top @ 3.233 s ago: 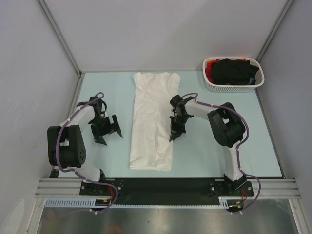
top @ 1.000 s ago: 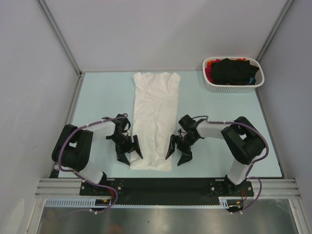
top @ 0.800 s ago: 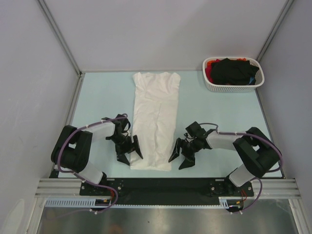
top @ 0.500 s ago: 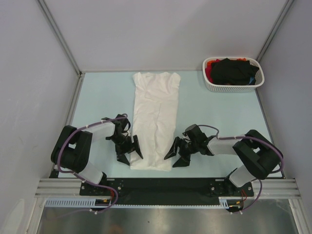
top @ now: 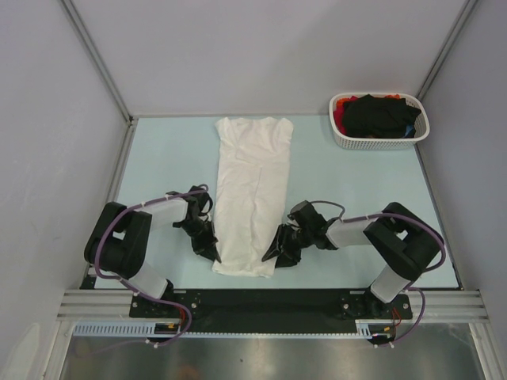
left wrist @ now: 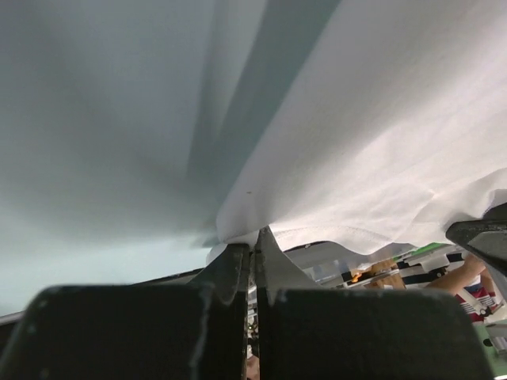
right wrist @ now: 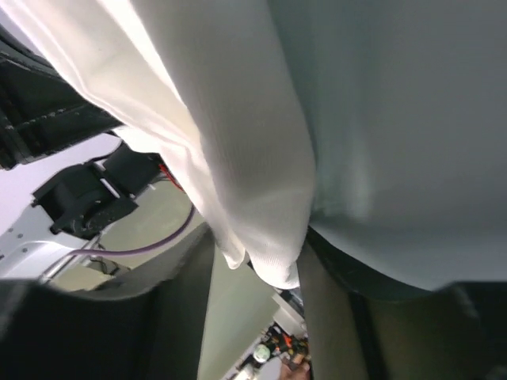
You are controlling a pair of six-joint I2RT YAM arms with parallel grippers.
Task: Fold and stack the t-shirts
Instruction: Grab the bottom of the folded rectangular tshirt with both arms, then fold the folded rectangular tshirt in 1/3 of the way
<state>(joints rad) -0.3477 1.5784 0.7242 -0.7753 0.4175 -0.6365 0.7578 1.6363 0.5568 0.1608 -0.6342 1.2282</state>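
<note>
A white t-shirt (top: 252, 186), folded into a long strip, lies lengthwise in the middle of the pale blue table (top: 364, 198). My left gripper (top: 209, 242) is at its near left corner, shut on the hem. The left wrist view shows the jaws (left wrist: 252, 253) pressed together on the white cloth (left wrist: 372, 134). At the near right corner, my right gripper (top: 279, 247) stands open. In the right wrist view the shirt's corner (right wrist: 261, 229) hangs between the jaws of that gripper (right wrist: 257, 255), with a gap left beside it. Black (top: 379, 113) and red (top: 341, 108) t-shirts lie in the basket.
The white perforated basket (top: 348, 139) stands at the table's far right corner. Grey walls close off the table at the back and on both sides. A black rail with the arm bases runs along the near edge (top: 261, 299).
The left gripper has closed on the shirt's near left hem. The right gripper has slid left onto the near right corner, and its jaws have narrowed around the cloth.
</note>
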